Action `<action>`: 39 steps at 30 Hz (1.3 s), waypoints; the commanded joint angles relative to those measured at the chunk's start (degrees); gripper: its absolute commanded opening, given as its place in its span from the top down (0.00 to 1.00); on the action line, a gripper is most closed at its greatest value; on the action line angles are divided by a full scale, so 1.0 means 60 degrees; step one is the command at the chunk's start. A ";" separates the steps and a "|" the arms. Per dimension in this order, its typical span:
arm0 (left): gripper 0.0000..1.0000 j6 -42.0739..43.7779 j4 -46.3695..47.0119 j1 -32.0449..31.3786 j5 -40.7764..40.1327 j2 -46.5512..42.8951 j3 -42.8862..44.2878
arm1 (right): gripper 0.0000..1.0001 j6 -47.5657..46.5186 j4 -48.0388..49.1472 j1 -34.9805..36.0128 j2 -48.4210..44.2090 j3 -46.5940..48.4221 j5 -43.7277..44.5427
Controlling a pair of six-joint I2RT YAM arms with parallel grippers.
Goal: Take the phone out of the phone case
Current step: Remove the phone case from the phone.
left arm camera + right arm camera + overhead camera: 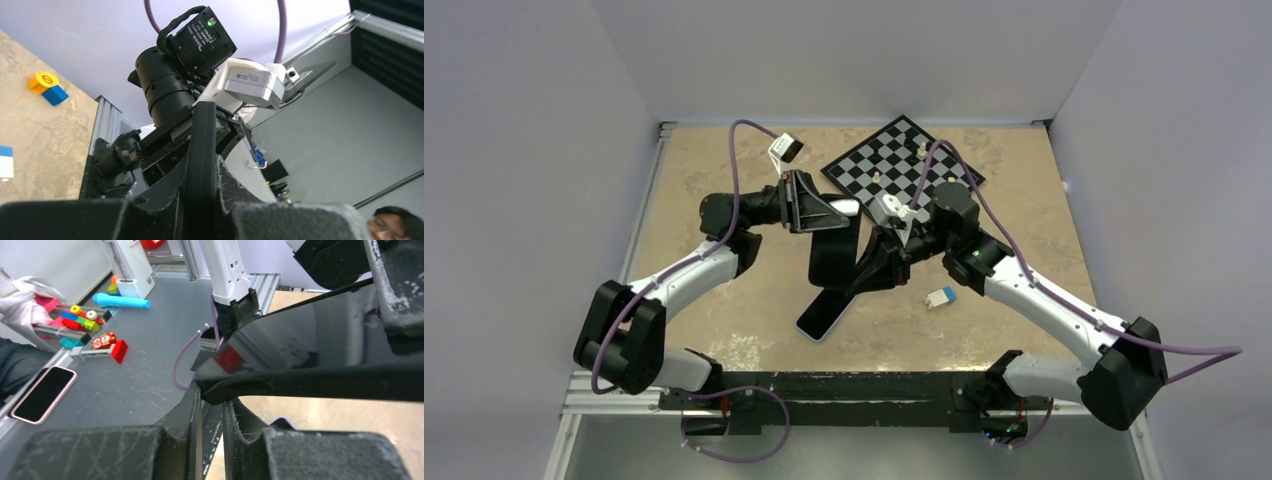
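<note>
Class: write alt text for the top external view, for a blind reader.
Mid-table, the left gripper and right gripper both clamp a black phone case, with the phone slanting out below it. A chessboard lies behind, and a blue-and-white block sits nearby.

Both arms are crowding the middle of the bench point(744, 330), the left claw point(842, 215) and right claw point(864, 275) gripping the raised phone case point(832, 255). The phone point(824, 315) and a small blue-and-white block point(940, 296) are lying just nearside. The chessboard point(894, 165) is sitting at the far edge, and bare bench is lying open far left.
</note>
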 commanded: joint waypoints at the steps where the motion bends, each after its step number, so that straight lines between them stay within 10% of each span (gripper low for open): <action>1: 1.00 -0.1825 0.0256 -0.0431 -0.0555 0.0262 0.0500 | 1.00 -0.3007 -0.0599 -0.0157 0.0409 0.1460 0.2846; 7: 1.00 -0.1812 0.0137 -0.0417 -0.0971 0.0339 0.0701 | 1.00 -0.2393 0.0488 -0.0152 0.0255 0.1414 0.4664; 15: 1.00 -0.1781 0.0098 -0.0394 -0.2460 0.0324 0.0629 | 1.00 0.0640 0.1168 0.0028 -0.0945 -0.0282 1.4145; 27: 1.00 -0.1087 -0.0128 -0.0387 -0.4416 0.0786 0.0863 | 1.00 0.2859 -0.0369 -0.0030 -0.0994 0.0082 0.9481; 33: 1.00 0.0709 -0.1916 -0.0255 -0.4054 0.0230 0.0640 | 0.55 0.2564 -0.2288 -0.0035 -0.1399 0.0178 0.8589; 39: 1.00 0.2914 -0.4339 -0.0123 -0.4113 -0.0794 0.0229 | 0.37 0.2438 -0.4248 -0.0102 -0.1878 -0.0051 0.9091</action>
